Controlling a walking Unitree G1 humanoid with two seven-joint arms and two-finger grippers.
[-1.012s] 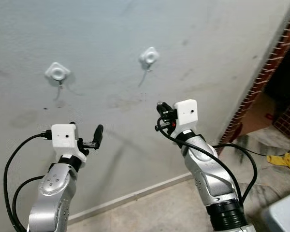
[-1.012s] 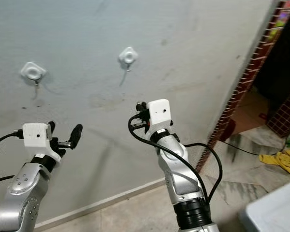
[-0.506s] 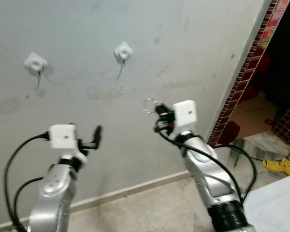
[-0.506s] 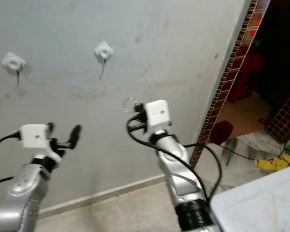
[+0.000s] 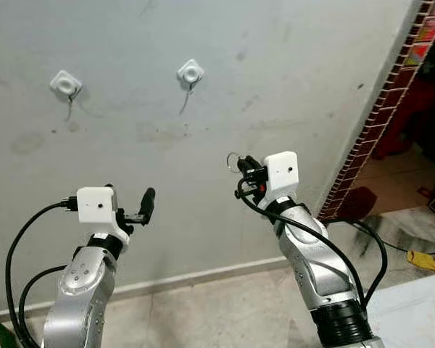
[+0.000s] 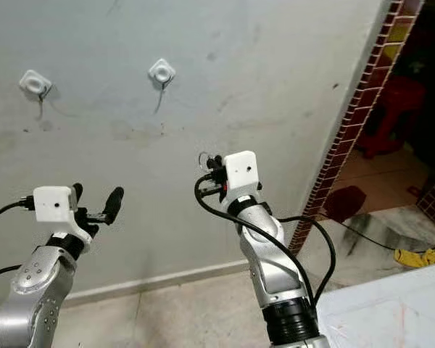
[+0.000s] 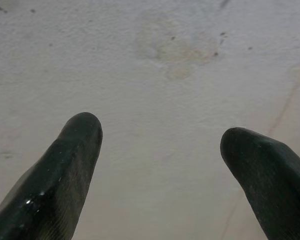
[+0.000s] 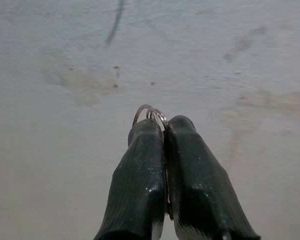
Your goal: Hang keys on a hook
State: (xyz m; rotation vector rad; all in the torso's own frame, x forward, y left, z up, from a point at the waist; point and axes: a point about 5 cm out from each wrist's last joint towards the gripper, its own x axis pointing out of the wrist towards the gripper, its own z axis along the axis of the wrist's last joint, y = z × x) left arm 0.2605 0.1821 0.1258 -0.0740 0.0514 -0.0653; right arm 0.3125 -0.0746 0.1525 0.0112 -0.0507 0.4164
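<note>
Two white hooks are fixed high on the grey wall, the left hook [image 5: 65, 83] and the right hook [image 5: 191, 73]. My right gripper [image 5: 241, 166] is raised toward the wall, below and right of the right hook, shut on a thin metal key ring [image 8: 150, 114] that sticks out past its fingertips [image 8: 182, 127]. The keys themselves are hidden. My left gripper [image 5: 130, 204] is held up lower on the left, open, with bare wall between its fingers [image 7: 75, 142].
A brick-tiled wall edge [image 5: 391, 109] marks a doorway at the right, with a dark room beyond. A white skirting strip [image 5: 203, 275] runs along the wall's foot. A pale surface corner [image 6: 391, 319] sits at the lower right; a yellow cloth [image 5: 429, 259] lies on the floor.
The whole view has shifted as the camera moved, so the hooks sit in a different place in the picture. Both arms keep their pose; the right gripper still holds the ring.
</note>
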